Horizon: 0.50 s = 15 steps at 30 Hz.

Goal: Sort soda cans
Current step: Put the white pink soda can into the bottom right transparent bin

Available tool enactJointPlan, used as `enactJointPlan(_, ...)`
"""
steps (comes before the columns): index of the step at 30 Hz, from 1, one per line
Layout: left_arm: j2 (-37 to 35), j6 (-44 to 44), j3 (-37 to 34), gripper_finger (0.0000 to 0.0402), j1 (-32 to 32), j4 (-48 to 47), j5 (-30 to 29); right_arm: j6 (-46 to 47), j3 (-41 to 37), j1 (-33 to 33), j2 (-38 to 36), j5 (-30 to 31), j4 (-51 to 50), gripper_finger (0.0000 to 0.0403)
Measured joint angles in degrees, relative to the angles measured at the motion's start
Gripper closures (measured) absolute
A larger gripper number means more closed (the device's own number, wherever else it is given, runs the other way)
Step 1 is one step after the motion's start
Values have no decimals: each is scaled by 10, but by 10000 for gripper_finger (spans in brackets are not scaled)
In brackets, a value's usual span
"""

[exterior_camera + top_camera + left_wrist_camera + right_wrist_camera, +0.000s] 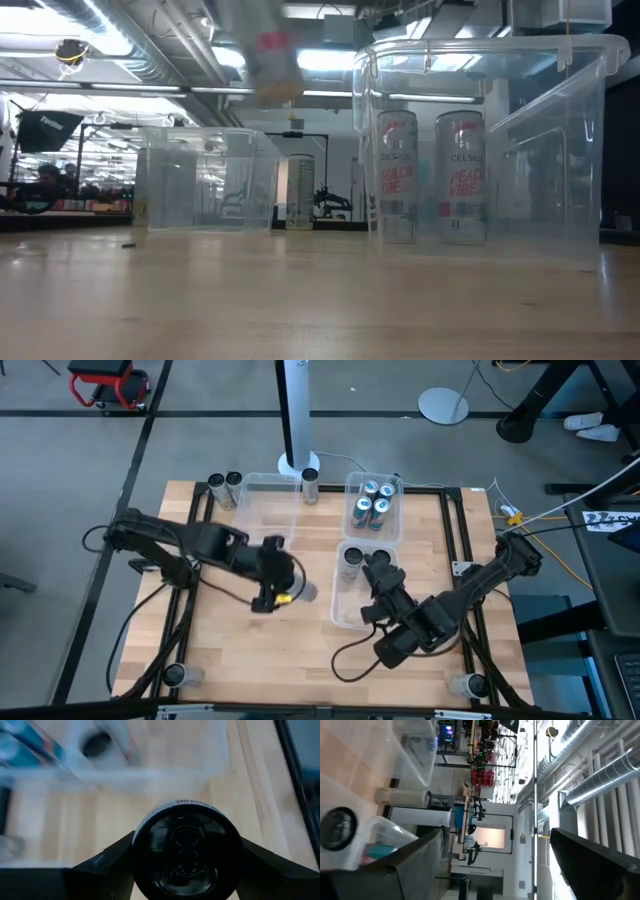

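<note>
Carrying a can (182,851) in your left gripper (272,592), you are pinching its round metal body between dark fingers at mid-frame, its long axis pointing along them. Rightward the clear plastic bin (341,615) is waiting, nearer that arm. Your right gripper (378,600), jaws spread, is hovering over that bin.

glossy metal soda cans (370,508), clear smooth plastic bins (352,610), matt pale wood table (260,650)
</note>
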Motion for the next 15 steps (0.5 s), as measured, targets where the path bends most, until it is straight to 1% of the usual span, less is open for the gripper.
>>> enactJointPlan(5,-1,26,42,156,42,41,-3,-70,57,-1,0,-1,0,38)
enactJointPlan(9,11,50,49,153,69,57,3,-107,95,-1,0,16,0,38)
enactJointPlan(12,31,61,49,152,84,76,31,-122,119,-1,0,38,0,38)
enactJointPlan(15,50,73,49,151,91,104,66,-141,146,-2,0,39,-1,38)
